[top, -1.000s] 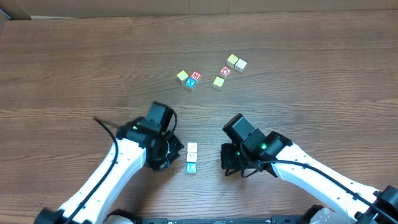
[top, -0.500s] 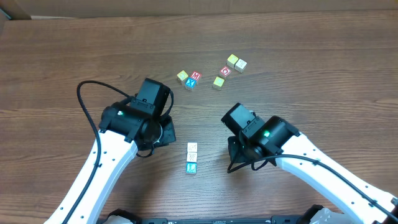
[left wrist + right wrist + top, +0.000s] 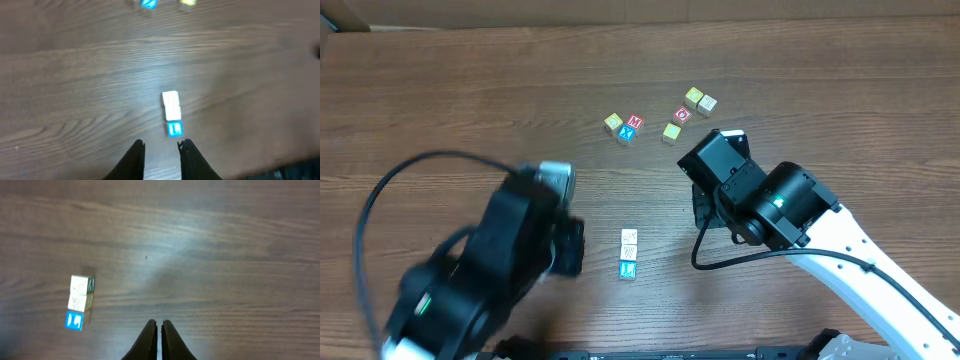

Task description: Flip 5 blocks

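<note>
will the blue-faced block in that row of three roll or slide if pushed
The blue-faced block is a flat-sided cube, so it would probably slide, not roll. Small and seemingly wooden, likely light and stiff. It adjoins a cream block, so pushing that way may shift both.

Seen from my remote desk: a brown table point(image 3: 440, 90) with streaky wood grain. On it I count three pale cream blocks point(image 3: 629, 238) and a teal-faced block point(image 3: 628, 270) with a white letter. I also see yellow-green blocks point(image 3: 613, 122), a red-trimmed M block point(image 3: 635, 121), a blue X block point(image 3: 627, 133) and a red O block point(image 3: 683, 114). My right arm point(image 3: 870, 275) is white, its housing black with a green light.
</note>
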Controlling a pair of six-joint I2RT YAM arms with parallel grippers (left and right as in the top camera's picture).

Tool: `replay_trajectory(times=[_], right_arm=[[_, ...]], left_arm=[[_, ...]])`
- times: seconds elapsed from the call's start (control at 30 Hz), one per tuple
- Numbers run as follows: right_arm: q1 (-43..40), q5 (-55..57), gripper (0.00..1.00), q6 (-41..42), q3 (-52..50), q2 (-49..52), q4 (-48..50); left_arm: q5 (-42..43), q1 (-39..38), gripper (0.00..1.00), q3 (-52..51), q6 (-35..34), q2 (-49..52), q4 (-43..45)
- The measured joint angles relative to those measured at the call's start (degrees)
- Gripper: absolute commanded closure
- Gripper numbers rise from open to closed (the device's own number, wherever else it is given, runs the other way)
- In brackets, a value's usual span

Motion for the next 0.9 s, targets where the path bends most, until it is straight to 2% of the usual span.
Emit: replay_trajectory(times=[0.1,0.27,0.4,0.7,0.77,0.9], right_arm=[[0.00,0.79,0.91,0.02,0.00,0.00,-0.02],[0.00,1.40,0.90,-0.02,0.00,0.00,-0.13],[0.00,1.53,0.89,-0.02,0.00,0.00,-0.52],[0.00,1.55,0.89,0.92,0.00,0.00,-1.03],[0.00,1.53,0.89,1.11,0.00,0.00,-1.09],[0.00,1.53,0.89,1.55,0.00,0.00,-1.03]], left_arm=[[-0.07,-2.67,0.76,0.48,0.13,-5.70,-3.04],[-3.67,-3.28,0.78,0.81,-3.50,-13.00,-8.57],[-9.01,-3.28,0.82,0.83,-9.03,-17.09,-12.28],[-22.82,-3.28,0.82,0.85,-23.76,-22.69,-21.40],[-23.67,-3.28,0.81,0.85,-22.91,-23.08,-20.79],[-21.03,-3.28,0.78,0.85,-13.20,-23.10,-15.67]])
